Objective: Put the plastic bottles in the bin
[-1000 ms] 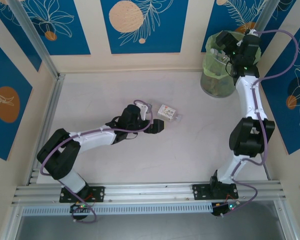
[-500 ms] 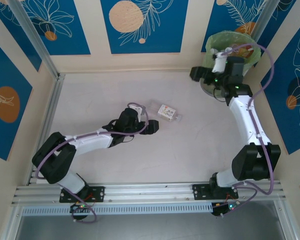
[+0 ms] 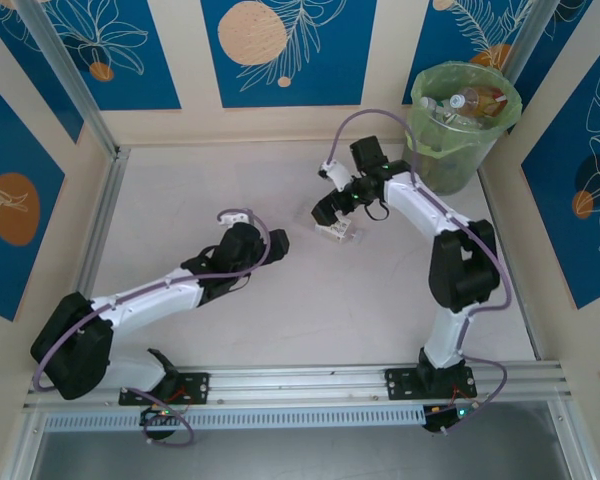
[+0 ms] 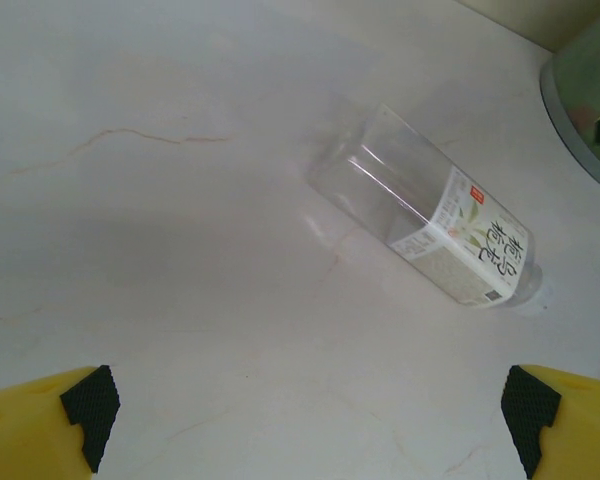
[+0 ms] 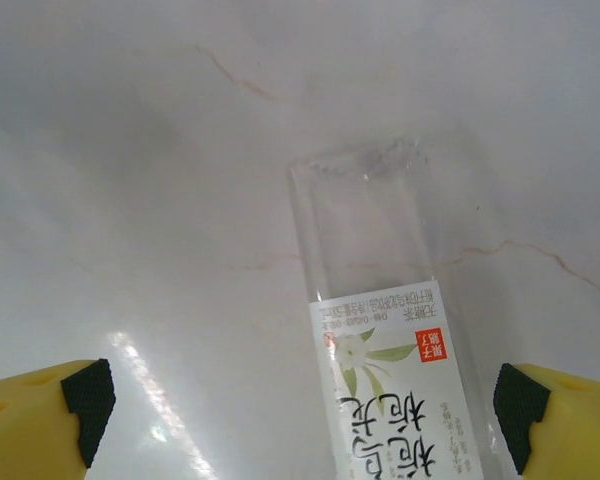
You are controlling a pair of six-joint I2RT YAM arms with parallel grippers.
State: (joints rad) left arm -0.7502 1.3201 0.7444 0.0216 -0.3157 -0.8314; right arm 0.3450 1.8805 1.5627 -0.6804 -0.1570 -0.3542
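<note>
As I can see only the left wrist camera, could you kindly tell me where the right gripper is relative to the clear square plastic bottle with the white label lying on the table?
Observer: From above, the right gripper hangs just over the clear square plastic bottle.
Operator: Are its jaws open, please?
Observer: Yes. Its wrist camera shows the yellow fingers wide apart, with the bottle lying between them, untouched.
Operator: Is anything in the bin?
Observer: The round translucent green-lined bin in the far right corner holds several bottles.
</note>
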